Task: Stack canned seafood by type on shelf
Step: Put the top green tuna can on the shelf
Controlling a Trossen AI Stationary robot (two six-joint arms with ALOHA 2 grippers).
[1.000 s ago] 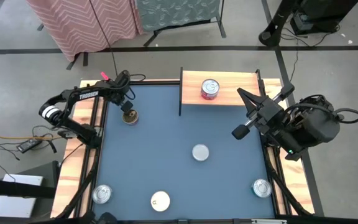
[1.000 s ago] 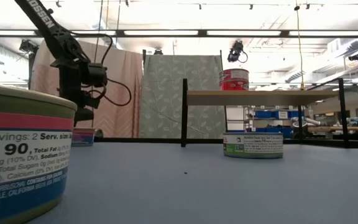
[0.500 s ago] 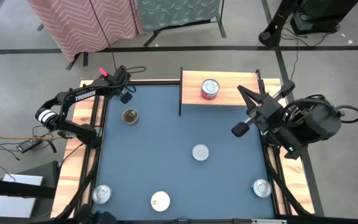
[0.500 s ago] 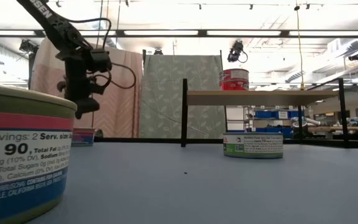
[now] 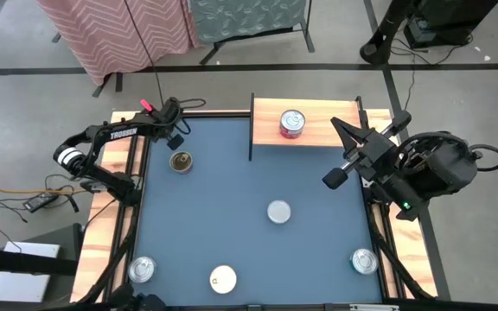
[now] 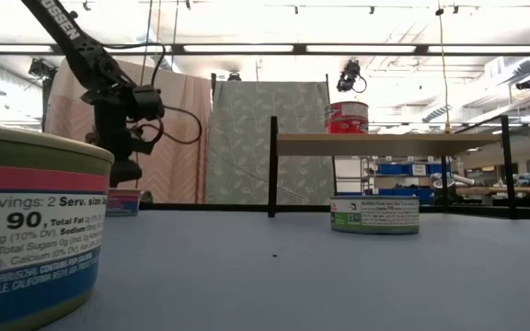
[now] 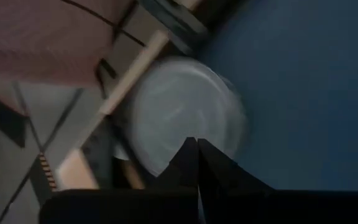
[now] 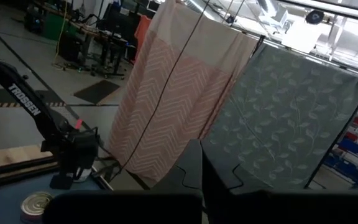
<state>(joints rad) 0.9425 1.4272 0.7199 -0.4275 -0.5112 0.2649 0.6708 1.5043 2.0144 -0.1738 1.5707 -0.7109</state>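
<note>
The blue surface [image 5: 232, 186] carries six tins: a silver-lidded tin in the far-left corner, a gold-lidded tin [image 5: 180, 161] at 10 o'clock, a silver-lidded tin [image 5: 278, 211] near centre, and three more [image 5: 142, 269] [image 5: 223, 278] [image 5: 364, 260] along the 6 o'clock edge. The light-wood shelf [image 5: 327, 121] stands at 1 o'clock. Two red-labelled tins rest stacked on it.

Two red-labelled tins stand stacked on the light-wood shelf [image 5: 318, 123] at the table's far edge. A gold-lidded tin [image 5: 180, 161] sits near the far-left corner, a silver one [image 5: 278, 211] right in that corner, another mid-table, and along the near edge lie a silver tin [image 5: 142, 269], a white-lidded tin [image 5: 223, 278] and another silver tin [image 5: 363, 260].
</note>
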